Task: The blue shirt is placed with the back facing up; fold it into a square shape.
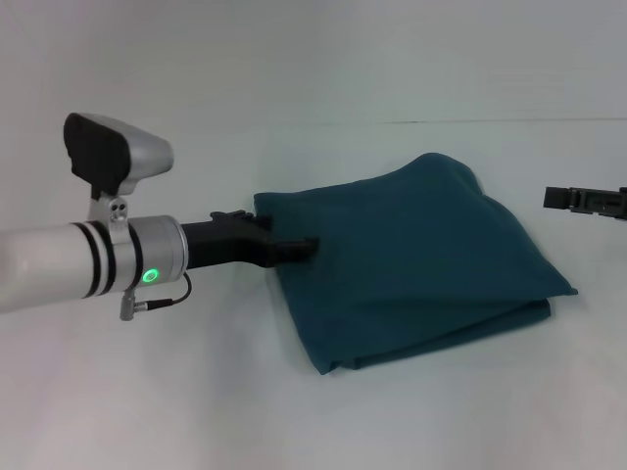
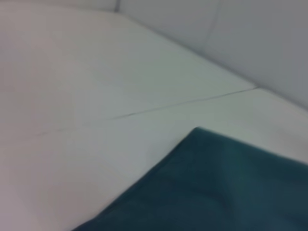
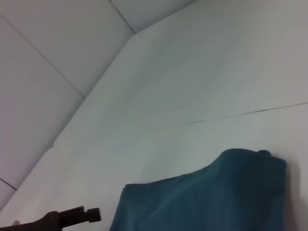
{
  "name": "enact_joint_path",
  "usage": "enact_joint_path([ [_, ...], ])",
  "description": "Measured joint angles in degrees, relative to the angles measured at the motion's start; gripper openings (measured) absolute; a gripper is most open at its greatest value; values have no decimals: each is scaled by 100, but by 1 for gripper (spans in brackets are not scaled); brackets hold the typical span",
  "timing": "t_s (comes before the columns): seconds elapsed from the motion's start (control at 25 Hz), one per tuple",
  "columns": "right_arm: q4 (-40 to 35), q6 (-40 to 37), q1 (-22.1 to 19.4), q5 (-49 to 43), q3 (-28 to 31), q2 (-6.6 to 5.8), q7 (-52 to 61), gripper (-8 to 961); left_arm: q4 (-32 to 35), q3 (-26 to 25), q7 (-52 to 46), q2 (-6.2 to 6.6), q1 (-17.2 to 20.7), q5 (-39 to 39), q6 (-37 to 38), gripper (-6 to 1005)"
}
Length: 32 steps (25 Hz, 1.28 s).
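Observation:
The blue shirt [image 1: 411,264] lies folded into a rough four-sided bundle on the white table, with stacked layers showing along its near edge. My left gripper [image 1: 306,249] reaches in from the left and sits over the shirt's left edge, low above the cloth. The left wrist view shows a corner of the shirt [image 2: 216,187] but none of that gripper. From the right wrist view I see the shirt [image 3: 207,197] and the left gripper [image 3: 94,214] beside its edge. My right gripper [image 1: 551,199] hovers off the shirt's right side, apart from the fabric.
The white table [image 1: 294,411] stretches all round the shirt, with a thin seam [image 1: 490,121] across its far part. A pale wall [image 3: 43,72] rises behind the table.

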Motion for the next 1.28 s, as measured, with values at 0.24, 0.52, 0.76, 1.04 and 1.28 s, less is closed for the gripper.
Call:
enact_joint_path([
  [0.24,0,-4,40,-4,2,16,0,834,-200,30,-181,-23,-153,-113,-823,887],
  [0.52,-56,39,66,-7,4,91,0,833,-334,51,-263,-7,-297,-144,-1134,887],
  [0.76,-61,57,111,-7,4,124,0,833,-568,51,-266,-3,-509,-100,-1139,888],
  [1.04,-62,82,133,-7,4,162,0,833,-660,198,-267,-17,-543,-98,-1173,888],
  [1.28,-61,102,115,-6,4,164,-22,832,-673,169,-295,-16,-477,-127,-1315,887],
])
